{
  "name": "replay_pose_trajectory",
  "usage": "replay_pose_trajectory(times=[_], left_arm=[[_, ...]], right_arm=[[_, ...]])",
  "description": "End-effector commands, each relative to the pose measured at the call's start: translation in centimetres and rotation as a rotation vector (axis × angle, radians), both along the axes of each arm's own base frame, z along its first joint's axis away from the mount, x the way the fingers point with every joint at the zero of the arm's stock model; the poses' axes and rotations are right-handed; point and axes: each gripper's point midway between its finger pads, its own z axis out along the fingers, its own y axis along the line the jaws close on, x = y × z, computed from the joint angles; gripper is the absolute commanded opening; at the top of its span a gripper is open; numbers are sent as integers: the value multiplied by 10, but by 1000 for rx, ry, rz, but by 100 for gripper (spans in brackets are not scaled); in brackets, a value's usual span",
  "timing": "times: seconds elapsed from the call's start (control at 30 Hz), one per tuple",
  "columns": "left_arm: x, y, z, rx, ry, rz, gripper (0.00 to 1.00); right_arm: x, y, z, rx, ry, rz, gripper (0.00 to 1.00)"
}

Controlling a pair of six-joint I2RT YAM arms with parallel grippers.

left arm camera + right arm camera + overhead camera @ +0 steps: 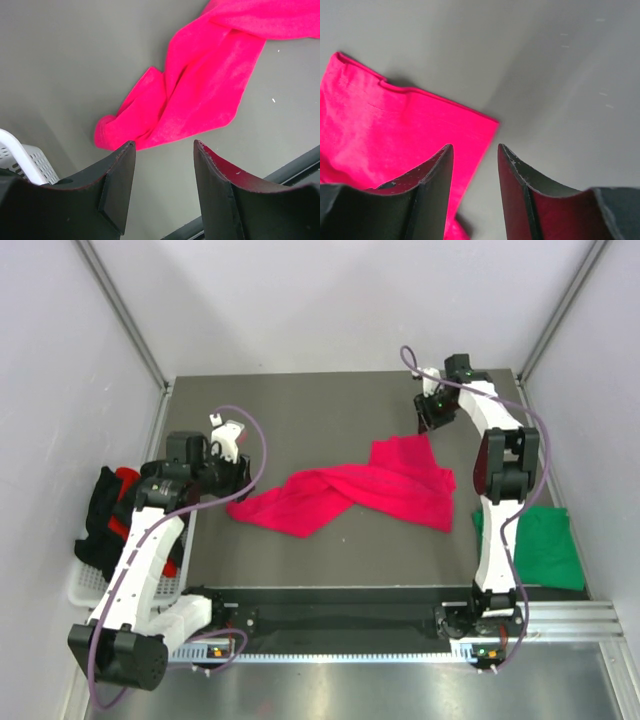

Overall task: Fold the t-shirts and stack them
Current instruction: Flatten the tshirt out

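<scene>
Left wrist — crimson-pink t-shirt (200, 95) lies beyond parted jaws.

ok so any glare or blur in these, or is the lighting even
top external: even, soft light, with glare only on the metal sill at the near edge; left wrist: the left claw is dark and soft-edged up close, the pink t-shirt sharp; right wrist: the right claw is likewise blurred, with a faint shadow along the shirt's edge.
</scene>
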Motion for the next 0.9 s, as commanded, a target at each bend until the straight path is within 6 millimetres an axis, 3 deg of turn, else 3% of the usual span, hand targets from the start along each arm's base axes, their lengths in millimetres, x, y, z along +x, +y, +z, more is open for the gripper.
replay_pose_trajectory(times=[0.0, 0.2, 0.53, 0.87], left_arm=[[10, 0, 5, -7, -40, 3, 55], [8, 2, 2, -6, -33, 7, 55], [8, 3, -1, -7, -30, 9, 55], [9, 3, 0, -7, -32, 10, 55]], right_arm=[[-1, 17, -4, 36, 26, 23, 42], [5, 12, -18, 35, 44, -10, 41], [13, 7, -19, 38, 26, -28, 41], [3, 1, -45, -1, 95, -51, 40]])
